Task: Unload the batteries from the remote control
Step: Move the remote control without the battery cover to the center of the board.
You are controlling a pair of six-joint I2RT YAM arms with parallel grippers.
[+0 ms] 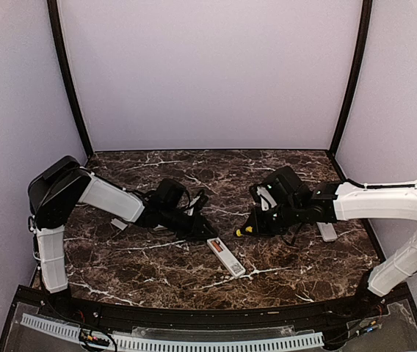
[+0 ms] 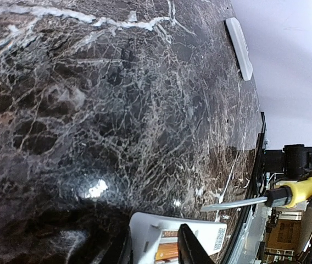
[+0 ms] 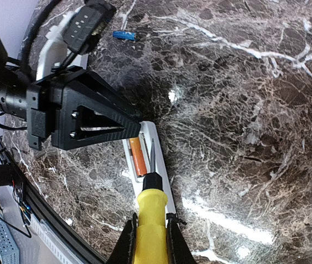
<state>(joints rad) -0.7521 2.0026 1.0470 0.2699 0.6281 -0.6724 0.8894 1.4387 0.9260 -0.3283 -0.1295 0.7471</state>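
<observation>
The white remote control (image 1: 227, 258) lies flat near the middle of the marble counter (image 1: 157, 271), with its battery bay open and facing up. An orange battery (image 3: 138, 157) sits in that bay, lying along the length of the remote. The left tool (image 1: 200, 226) is set down on the end of the remote nearest the bay, its fingers (image 2: 191, 245) a little apart. One is at the remote's edge and the other over its body; whether they clamp the remote or only press on it cannot be told. The right tool (image 3: 150, 242) is clenched around the yellow handle of a screwdriver (image 3: 151, 214). The screwdriver's thin metal blade points into the bay just beside the orange battery. A blue battery (image 3: 124, 35) lies loose on the counter beyond the left arm, well apart from the remote. A flat white cover (image 2: 239, 47) rests on the counter under the right arm, toward the right edge
</observation>
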